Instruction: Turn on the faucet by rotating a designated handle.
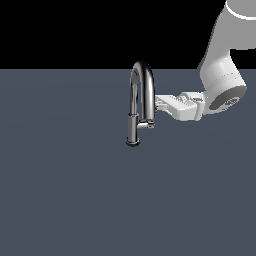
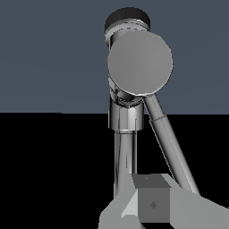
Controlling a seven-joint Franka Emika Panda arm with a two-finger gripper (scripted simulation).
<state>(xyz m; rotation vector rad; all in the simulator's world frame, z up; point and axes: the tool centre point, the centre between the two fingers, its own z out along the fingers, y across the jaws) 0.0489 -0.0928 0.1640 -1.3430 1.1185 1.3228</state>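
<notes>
While the gripper [image 1: 159, 103] reaches sideways at the chrome gooseneck faucet [image 1: 140, 100], its fingertips lie just beside the arch; how far they are parted I cannot tell. Below the fingertips sits the stubby handle [image 1: 146, 125], untouched.

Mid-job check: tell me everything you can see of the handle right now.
The handle is a short, stubby chrome cylinder sticking out sideways from the faucet near its lower part, toward the exterior view's right. In the wrist view it shows end-on as a flat, round grey face. It lies roughly level, well below the arch. The gripper sits higher, beside the spout; nothing visibly touches the handle.
</notes>
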